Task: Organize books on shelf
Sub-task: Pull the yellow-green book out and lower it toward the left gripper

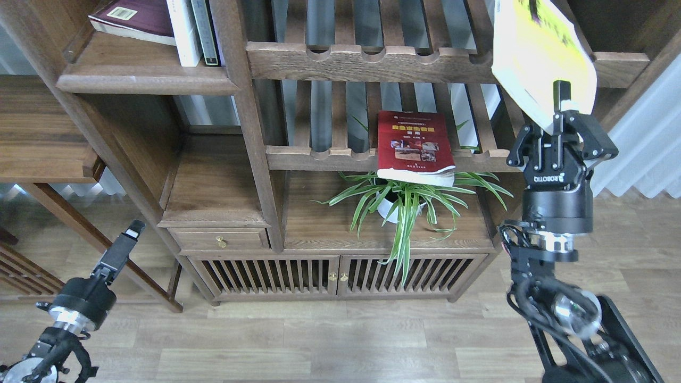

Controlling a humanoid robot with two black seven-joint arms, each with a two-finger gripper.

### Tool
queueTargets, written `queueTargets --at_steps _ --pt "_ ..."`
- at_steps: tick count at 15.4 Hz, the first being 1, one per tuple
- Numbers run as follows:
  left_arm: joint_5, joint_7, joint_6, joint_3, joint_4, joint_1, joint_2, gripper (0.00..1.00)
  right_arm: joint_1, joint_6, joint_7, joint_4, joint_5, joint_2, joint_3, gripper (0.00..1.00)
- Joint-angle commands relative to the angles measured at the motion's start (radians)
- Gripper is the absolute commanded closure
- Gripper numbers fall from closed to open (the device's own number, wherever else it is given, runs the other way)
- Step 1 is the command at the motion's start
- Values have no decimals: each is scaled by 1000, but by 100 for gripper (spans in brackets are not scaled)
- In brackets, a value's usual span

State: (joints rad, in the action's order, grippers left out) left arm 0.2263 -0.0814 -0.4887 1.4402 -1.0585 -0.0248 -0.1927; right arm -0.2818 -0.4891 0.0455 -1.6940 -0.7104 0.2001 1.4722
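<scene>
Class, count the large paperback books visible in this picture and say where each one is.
3: maroon book flat on the solid shelf; red book on the lower slatted rack; yellow-green book in the right gripper.

We are reading "ROBOTIQ" in white letters on the black body of our right gripper (559,106); the yellow title on the red book (415,143) and the dark title on the yellow-green book (540,58) are showing too small to read

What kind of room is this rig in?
Probably a living room or study: a dark wooden display cabinet holding books, a potted spider plant, wood-plank flooring, and pale curtains.
</scene>
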Motion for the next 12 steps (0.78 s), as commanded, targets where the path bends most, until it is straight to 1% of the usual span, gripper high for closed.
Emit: queueTargets --at_steps 1,7,9,11,12 --pt "1 -1 0 -18 0 0 1 0 -121 0 -41 10 -23 31 -1 95" --pt "1 -1 0 -24 0 0 1 0 -215 0 -45 97 -46 127 5 95" --pt "1 -1 0 -37 2 -1 2 0 -249 0 -47 137 -63 134 5 95" --pt "1 -1 0 -41 3 -1 2 0 -263 0 -64 169 -63 136 -10 95" --pt "1 -1 0 -52 20 0 7 0 -273 0 -94 209 -63 137 -38 94"
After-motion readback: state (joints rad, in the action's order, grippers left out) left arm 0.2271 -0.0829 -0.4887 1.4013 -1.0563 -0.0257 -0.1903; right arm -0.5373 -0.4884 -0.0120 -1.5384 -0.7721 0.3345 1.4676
